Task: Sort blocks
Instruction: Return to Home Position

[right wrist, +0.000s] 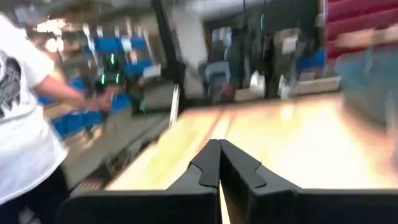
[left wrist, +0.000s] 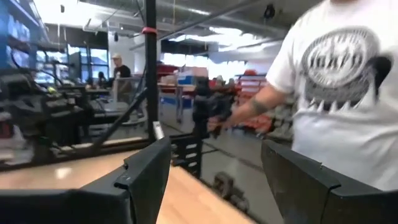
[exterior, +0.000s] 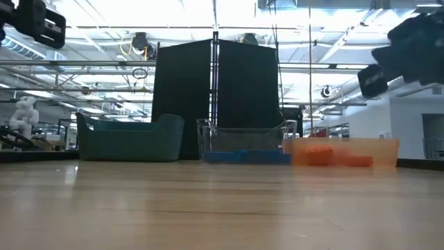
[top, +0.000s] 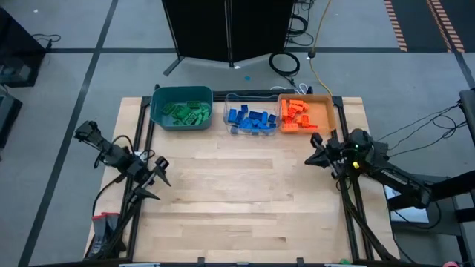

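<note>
Left bin (top: pixel 182 90), middle bin (top: pixel 227 111), right bin (top: pixel 324 111) in row at table (top: pixel 245 200) far edge; blocks (top: pixel 252 119) inside each.

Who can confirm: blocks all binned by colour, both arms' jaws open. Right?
Wrong on one point: only the left gripper has its jaws open; the right gripper has its jaws shut, as the right wrist view shows. The blocks are binned by colour.

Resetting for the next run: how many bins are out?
3, side by side in one row: teal bin on the left, clear bin in the middle, orange bin on the right.
</note>
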You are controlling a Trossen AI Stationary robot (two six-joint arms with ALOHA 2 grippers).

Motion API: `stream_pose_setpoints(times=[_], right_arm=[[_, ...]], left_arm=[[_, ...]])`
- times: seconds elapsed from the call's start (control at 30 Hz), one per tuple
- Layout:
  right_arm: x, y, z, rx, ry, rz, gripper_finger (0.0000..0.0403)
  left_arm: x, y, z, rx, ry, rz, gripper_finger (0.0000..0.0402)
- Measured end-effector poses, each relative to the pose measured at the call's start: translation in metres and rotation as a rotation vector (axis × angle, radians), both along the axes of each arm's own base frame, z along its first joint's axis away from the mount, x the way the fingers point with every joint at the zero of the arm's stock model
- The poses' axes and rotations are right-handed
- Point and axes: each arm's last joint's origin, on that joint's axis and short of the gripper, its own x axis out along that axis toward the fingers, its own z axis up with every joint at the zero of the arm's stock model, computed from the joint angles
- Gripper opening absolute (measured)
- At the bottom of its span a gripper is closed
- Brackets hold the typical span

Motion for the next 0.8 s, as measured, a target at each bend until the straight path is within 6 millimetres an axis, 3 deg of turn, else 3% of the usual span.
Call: stream_pose_setpoints(times=[0.3,0.8], right_arm=[[0.003,0.018,-0.001,0.018,0.023,0.244,0.0000],[0.008,0.047,0.002,-0.067,-0.072,0.261,0.0000]], left_arm=[[0.003,0.002,-0.004,0.075,0.001,0.051,0.0252],[0.013,0.020,-0.013,0.061,0.121,0.230,0.0252]])
